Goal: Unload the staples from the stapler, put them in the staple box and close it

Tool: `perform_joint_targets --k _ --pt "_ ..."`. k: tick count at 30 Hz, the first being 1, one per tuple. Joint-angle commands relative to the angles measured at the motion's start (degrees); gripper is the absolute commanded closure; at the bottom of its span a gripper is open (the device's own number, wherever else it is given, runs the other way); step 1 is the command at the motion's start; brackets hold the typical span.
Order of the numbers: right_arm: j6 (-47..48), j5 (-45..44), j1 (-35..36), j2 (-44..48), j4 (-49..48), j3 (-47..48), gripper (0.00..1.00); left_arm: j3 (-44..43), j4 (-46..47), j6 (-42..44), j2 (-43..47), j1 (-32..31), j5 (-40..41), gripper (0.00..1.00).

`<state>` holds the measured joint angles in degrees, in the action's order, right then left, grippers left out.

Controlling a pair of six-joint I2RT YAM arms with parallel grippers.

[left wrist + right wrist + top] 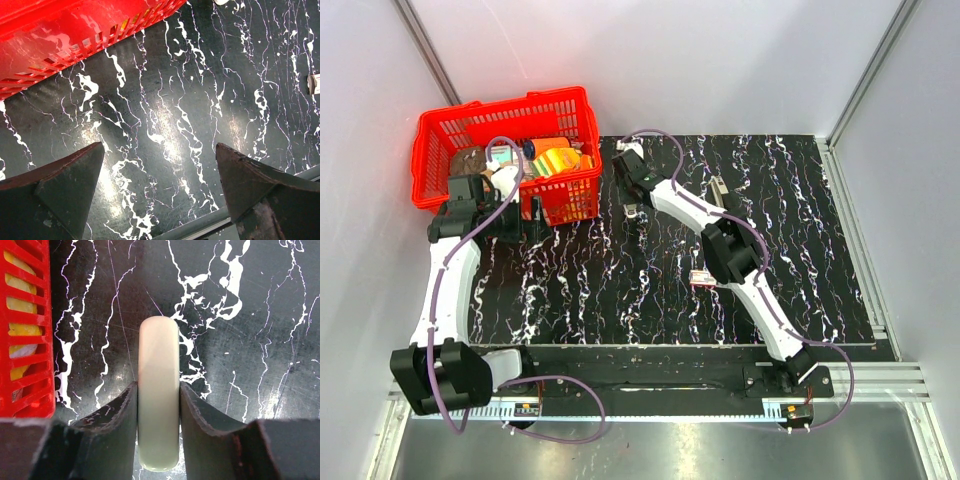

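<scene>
In the right wrist view the cream-white stapler (158, 390) stands lengthwise between my right gripper's fingers (115, 425), which press on both its sides just above the black marbled table. Its grey inner rail is hidden and no staples show. In the top view my right gripper (634, 209) is at the far middle of the table, right of the red basket, and hides the stapler. My left gripper (525, 226) is open and empty at the basket's near side. Its fingers (65, 185) stand wide apart over bare table.
The red basket (440, 130), holding several items, stands at the far left; it also shows in both wrist views (60, 35) (20, 330). A small red-and-white flat box (701, 278) lies mid-table by the right arm. A slim beige object (718, 190) lies partly behind that arm.
</scene>
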<state>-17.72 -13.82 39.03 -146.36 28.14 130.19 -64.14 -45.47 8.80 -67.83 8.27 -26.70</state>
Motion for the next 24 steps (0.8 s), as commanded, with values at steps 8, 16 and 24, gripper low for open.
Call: perform_joint_targets --k 8,16,24 --pt "-6.5 -2.4 2.0 16.3 -7.6 -21.5 0.77 -1.8 -2.5 3.2 4.5 0.3 -2.5 0.01" --pt "-17.0 -5.1 9.2 29.9 -9.9 -40.6 0.86 -1.1 -7.1 7.0 8.8 0.3 -4.5 0.01" --pt "-29.1 -4.8 16.4 36.5 -10.6 -48.0 0.93 4.2 -8.2 12.4 11.2 -1.3 -9.5 0.01"
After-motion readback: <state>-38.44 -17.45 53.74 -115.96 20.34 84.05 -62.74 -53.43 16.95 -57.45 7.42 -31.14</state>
